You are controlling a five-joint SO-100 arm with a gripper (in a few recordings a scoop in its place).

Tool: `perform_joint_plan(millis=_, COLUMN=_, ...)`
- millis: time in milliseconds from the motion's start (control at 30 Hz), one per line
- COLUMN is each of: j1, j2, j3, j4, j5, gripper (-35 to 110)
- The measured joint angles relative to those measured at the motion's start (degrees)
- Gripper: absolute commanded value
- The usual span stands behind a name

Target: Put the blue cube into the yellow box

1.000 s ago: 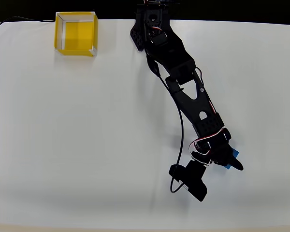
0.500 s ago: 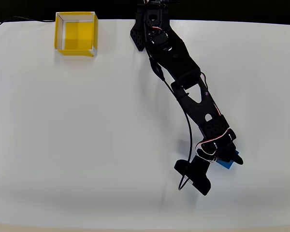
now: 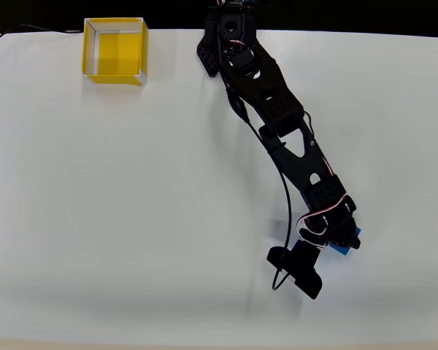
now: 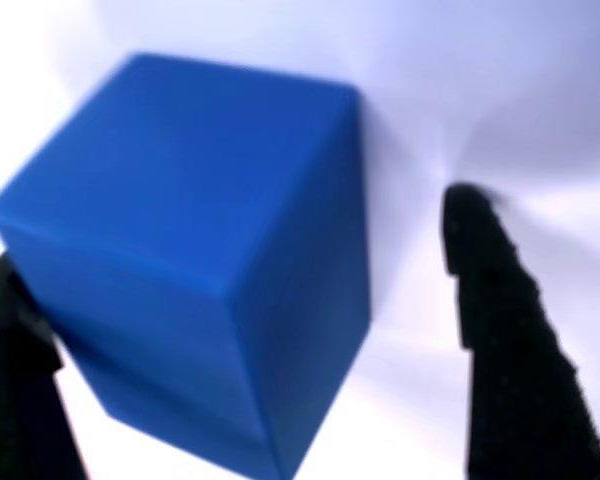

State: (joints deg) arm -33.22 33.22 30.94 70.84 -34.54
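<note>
Pincer (image 4: 250, 330) lowered around the cube (image 4: 195, 250), not yet closed on it.

Seen from the wrist, the cube is framed between two dark fingers: the left finger (image 4: 15, 390) is at or touching its lower left edge, while a gap of white desk (image 3: 131, 219) is left before the right finger. From overhead, the cube (image 3: 348, 244) is largely hidden beneath the arm near the lower right, well apart from the box (image 3: 114, 50) at the upper left corner.
</note>
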Motion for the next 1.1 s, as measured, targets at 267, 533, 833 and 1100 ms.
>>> perform_joint_plan(millis=267, j1=-0.5, j2=-1.6, j3=-1.8, j4=-2.1, j5=-1.1, gripper=28)
perform_joint_plan(millis=533, j1=-3.1, j2=-1.5, j3=-1.8, j4=-1.1, j5=-4.9, gripper=17)
perform_joint_plan(millis=833, j1=-3.5, j2=4.7, j3=-0.1, j4=4.5, j5=-14.9, gripper=13)
perform_joint_plan(millis=1100, j1=1.9, j2=23.5, j3=5.7, j4=9.8, j5=-27.6, gripper=12)
